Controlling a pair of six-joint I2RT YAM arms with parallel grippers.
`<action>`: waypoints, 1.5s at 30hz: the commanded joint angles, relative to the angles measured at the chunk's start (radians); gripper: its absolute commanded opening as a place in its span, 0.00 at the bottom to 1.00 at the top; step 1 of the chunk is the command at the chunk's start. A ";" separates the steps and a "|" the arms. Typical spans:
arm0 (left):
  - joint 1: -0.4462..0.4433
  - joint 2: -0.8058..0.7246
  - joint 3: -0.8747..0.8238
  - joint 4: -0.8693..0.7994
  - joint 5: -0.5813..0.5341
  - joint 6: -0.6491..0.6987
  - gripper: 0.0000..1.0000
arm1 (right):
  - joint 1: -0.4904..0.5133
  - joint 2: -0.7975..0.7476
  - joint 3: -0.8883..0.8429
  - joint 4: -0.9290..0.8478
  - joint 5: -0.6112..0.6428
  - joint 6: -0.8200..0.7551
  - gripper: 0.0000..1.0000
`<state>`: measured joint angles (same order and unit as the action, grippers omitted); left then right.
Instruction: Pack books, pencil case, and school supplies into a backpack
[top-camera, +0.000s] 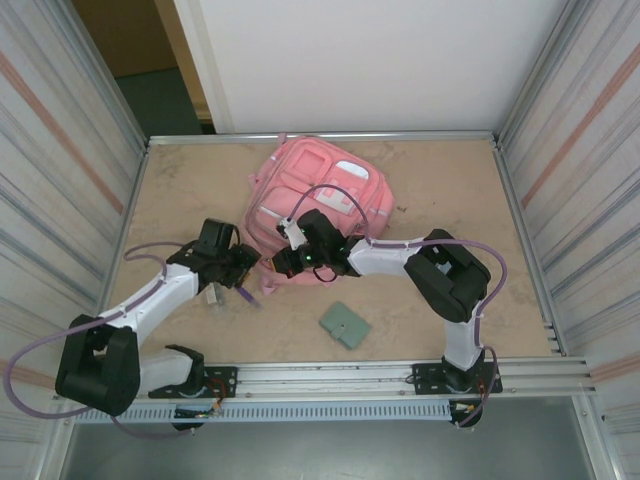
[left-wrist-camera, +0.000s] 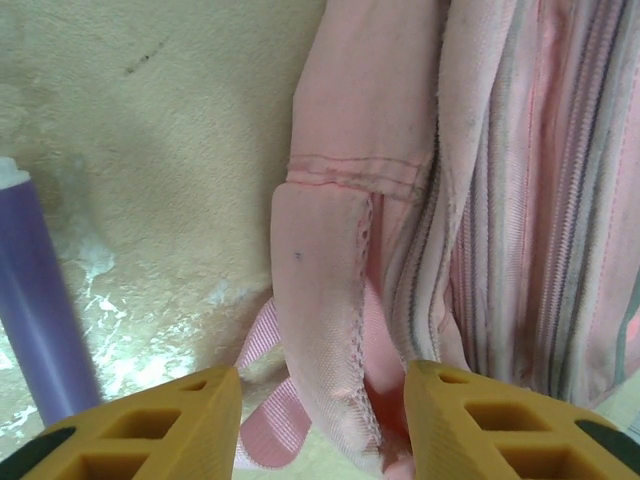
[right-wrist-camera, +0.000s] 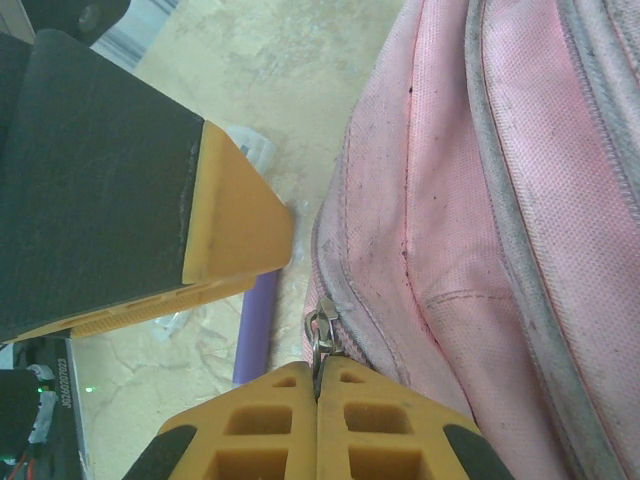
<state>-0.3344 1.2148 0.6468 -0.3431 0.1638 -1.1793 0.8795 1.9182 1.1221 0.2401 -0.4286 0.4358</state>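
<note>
A pink backpack (top-camera: 330, 185) is seen from above, lying flat on a pale tabletop (top-camera: 440, 200), a little left of centre and towards the far edge, its front pockets and white-grey patch facing up. Its inside cannot be seen, so what it holds cannot be told.

Two robot arms are stretched towards the backpack's near left corner. The right fingers (right-wrist-camera: 318, 425) are pressed fully together, and a small metal zipper pull (right-wrist-camera: 322, 335) at the edge of the backpack is pinched between their yellow tips. The zip beside the pull looks closed.

The left fingers (top-camera: 248, 266) are placed just left of the right ones, at the same corner. In the left wrist view they are held partly apart, with a pink fabric flap (left-wrist-camera: 325, 300) and a band of webbing lying between them. The flap is touched by one tip, while a gap is left at the other, so nothing is clamped.

A short purple pen (top-camera: 246, 298) is lying on the tabletop just beside the backpack's near corner, outside it and close to the left fingers. A sage-green folder (top-camera: 345, 325) is lying flat on the tabletop nearer the arm bases, well apart from the backpack and outside it.
</note>
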 joint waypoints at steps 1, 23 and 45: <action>0.007 0.028 -0.015 0.013 -0.004 -0.012 0.46 | 0.014 -0.001 0.028 0.040 -0.035 -0.011 0.00; 0.151 0.120 -0.067 0.226 0.060 0.019 0.00 | -0.012 -0.070 -0.118 -0.003 0.005 0.004 0.00; 0.335 0.197 0.056 0.078 0.298 0.192 0.27 | -0.067 -0.307 -0.279 -0.190 0.042 -0.129 0.25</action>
<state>0.0086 1.4570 0.7338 -0.2291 0.3939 -0.9932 0.7490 1.6230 0.7834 0.0868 -0.3706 0.3584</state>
